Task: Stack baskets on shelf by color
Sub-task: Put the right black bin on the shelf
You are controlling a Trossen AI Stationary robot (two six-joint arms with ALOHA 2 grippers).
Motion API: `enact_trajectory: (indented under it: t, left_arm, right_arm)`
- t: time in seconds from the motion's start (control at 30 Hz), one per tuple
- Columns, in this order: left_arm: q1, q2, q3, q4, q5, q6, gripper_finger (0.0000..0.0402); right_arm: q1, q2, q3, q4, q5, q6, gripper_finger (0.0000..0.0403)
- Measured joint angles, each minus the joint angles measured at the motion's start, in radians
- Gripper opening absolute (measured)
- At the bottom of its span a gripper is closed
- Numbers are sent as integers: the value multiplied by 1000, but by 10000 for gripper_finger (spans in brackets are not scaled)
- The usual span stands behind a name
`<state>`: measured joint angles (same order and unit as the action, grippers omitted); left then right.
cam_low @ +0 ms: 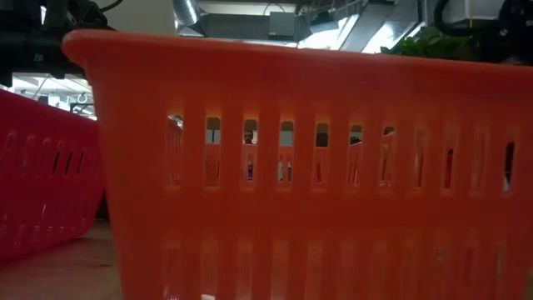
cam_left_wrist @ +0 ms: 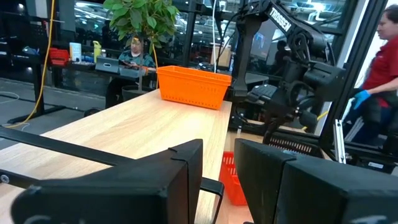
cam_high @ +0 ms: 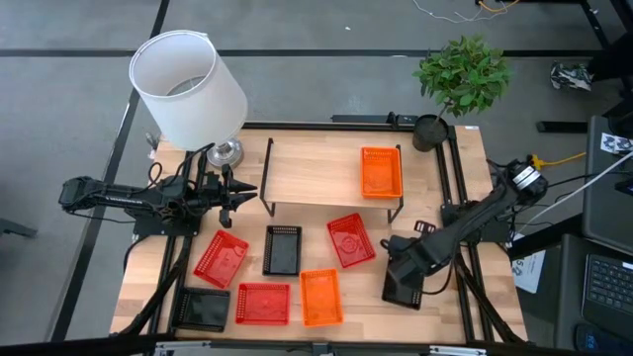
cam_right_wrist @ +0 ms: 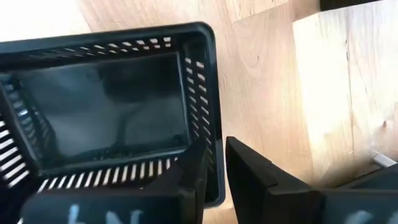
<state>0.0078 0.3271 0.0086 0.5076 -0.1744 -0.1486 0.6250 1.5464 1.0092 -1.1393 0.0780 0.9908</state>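
Our right arm reaches low across the surface's right side, its end effector (cam_right_wrist: 214, 168) pinching a thin wall between both fingers. Our left arm lies level at the left edge, end effector (cam_high: 240, 190) parted, holding nothing.

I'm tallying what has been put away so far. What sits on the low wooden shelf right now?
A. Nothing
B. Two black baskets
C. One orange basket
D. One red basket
C: in the high view a single orange basket sits at the right end of the shelf, while the red and black baskets all lie on the table below it.
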Motion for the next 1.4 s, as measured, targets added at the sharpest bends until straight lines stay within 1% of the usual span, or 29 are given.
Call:
enact_trajectory:
  t: [0.07,0.13,0.27,0.33,0.4,0.5,0.6,0.67,0.77,0.83,0.97,1.03,1.13,1.23,1.4]
  left_arm:
    - [0,0,0,0,0,0,85]
    - [0,0,0,0,0,0,85]
    - [0,0,0,0,0,0,85]
    - [0,0,0,0,0,0,85]
    - [0,0,0,0,0,0,85]
    - [0,0,0,0,0,1,85]
    - [0,0,0,0,0,0,85]
    - [0,0,0,-1,0,0,85]
    - [0,0,0,-1,0,0,85]
    - [0,0,0,-1,0,1,85]
    - [0,0,0,-1,0,1,85]
    - [0,0,0,0,0,1,85]
    - [0,0,0,0,0,1,85]
    - [0,0,0,-1,0,0,85]
    - [0,0,0,-1,0,0,85]
  right_arm:
    - [0,-7,0,9,-1,6,60]
    - [0,-18,0,62,-23,30,60]
    - [8,-26,0,289,-133,64,60]
    - [21,-26,0,397,-170,68,60]
    - [39,-26,0,479,-173,79,60]
    - [65,-26,0,561,-145,78,60]
    - [81,-26,0,584,-115,88,60]
    - [86,-26,0,580,-103,129,60]
    - [86,-26,0,547,-114,172,70]
    - [86,-26,1,497,-133,196,86]
    - [85,-26,1,378,-132,211,136]
    - [85,-26,1,361,-133,212,158]
    - [86,-26,1,406,-135,213,174]
    - [88,-26,1,500,-190,225,176]
    - [120,-26,1,640,-192,255,177]
